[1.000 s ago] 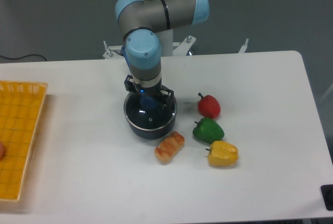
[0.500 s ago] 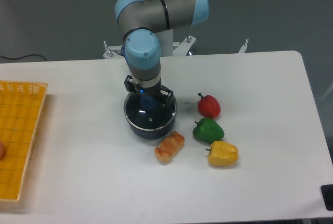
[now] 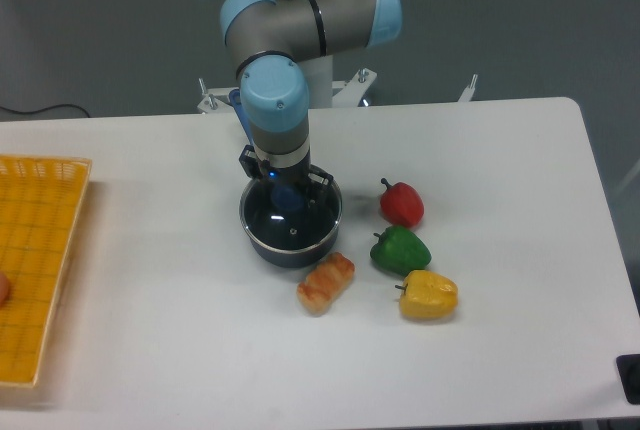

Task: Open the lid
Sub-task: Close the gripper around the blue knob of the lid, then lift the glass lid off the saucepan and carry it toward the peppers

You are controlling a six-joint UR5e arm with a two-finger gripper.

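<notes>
Gripper [image 3: 287, 193] of mine points straight down over the lid [image 3: 292, 218], fingers either side of the blue knob [image 3: 287, 197] (can't tell if they're clamped on it yet). Lid sits on the pan [image 3: 291, 240], mid-table [image 3: 500, 150]. Bread piece [image 3: 326, 282] lies just in front of the pan; red [image 3: 402, 203], green [image 3: 400, 250] & yellow [image 3: 428, 294] peppers to the right. Orange basket [image 3: 35, 270] at far left edge.
</notes>
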